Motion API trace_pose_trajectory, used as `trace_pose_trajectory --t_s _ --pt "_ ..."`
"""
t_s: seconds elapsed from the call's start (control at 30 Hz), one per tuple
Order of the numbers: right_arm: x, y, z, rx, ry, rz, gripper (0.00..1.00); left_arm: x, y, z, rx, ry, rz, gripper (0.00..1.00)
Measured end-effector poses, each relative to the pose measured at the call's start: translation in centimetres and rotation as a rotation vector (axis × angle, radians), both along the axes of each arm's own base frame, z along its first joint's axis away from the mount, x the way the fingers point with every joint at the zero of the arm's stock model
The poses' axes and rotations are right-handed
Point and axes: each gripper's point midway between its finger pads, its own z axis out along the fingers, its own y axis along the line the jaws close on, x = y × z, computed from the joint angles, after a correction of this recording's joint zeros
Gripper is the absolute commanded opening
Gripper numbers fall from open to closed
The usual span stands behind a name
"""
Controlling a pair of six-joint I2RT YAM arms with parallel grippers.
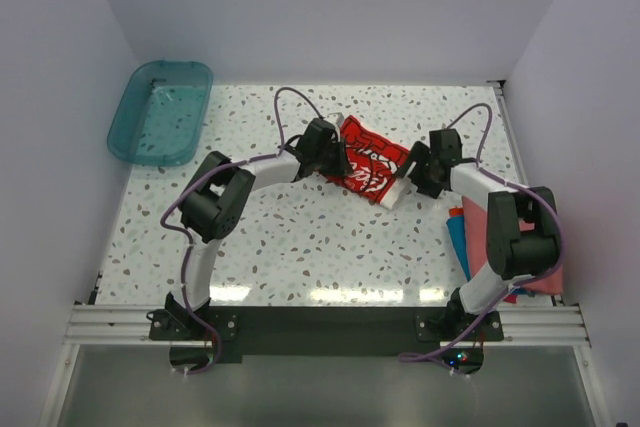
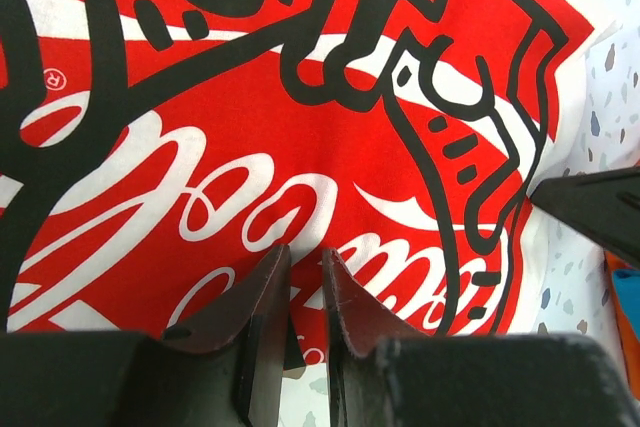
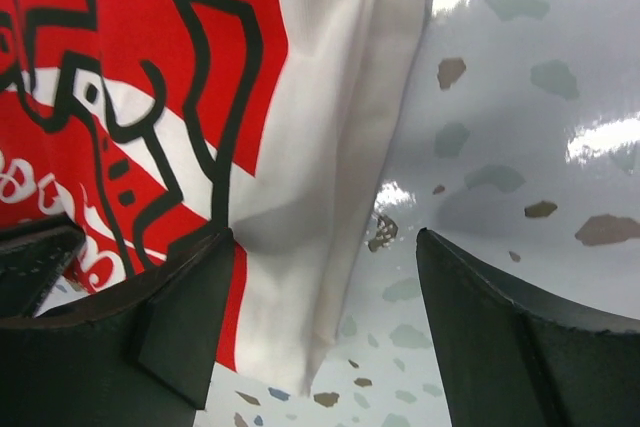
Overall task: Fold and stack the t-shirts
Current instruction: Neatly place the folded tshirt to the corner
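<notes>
left gripper [image 2: 305, 252]: jaws nearly together, only a thin slit between them, tips over the near edge of the red print; can't tell if cloth is pinched in the slit
left gripper position: at the left end of the cream-white shirt [image 1: 372, 169], touching it
right gripper [image 3: 322, 247]: jaws spread wide, holding nothing
right gripper fingers [image 3: 180, 317]: one sits against the shirt by the red print, the other is over bare table; the shirt's white folded edge lies between them
right gripper position: at the right end of the same shirt
cream-white shirt: folded into a small rectangle between the two grippers, mid-table toward the back, red and black print up
salmon-red shirt [image 1: 480, 222]: right side of the table, partly under the right arm
blue shirt [image 1: 458, 242]: just beside the salmon-red one, on its left edge
teal tub [image 1: 125, 112]: back left corner, well apart from the shirts
table [image 1: 300, 237]: white speckled top
</notes>
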Motion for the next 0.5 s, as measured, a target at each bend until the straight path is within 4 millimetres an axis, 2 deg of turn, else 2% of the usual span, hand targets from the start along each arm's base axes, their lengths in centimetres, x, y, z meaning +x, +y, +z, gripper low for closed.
trace_pose_trajectory --t_s 0.1,0.23,0.3,0.5 --pt "1.0 -0.1 0.4 0.006 -0.038 -0.008 0.77 0.0 0.0 0.0 -0.001 0.002 0.003 0.24" --pt "1.8 0.2 -0.8 0.016 -0.028 -0.013 0.77 0.0 0.0 0.0 0.0 0.003 0.003 0.24" --pt "2.5 0.2 -0.4 0.017 -0.049 -0.015 0.77 0.0 0.0 0.0 0.001 0.004 0.003 0.24" --pt "3.1 0.9 -0.7 0.026 -0.058 -0.018 0.72 -0.1 0.0 0.0 0.004 0.009 0.003 0.24"
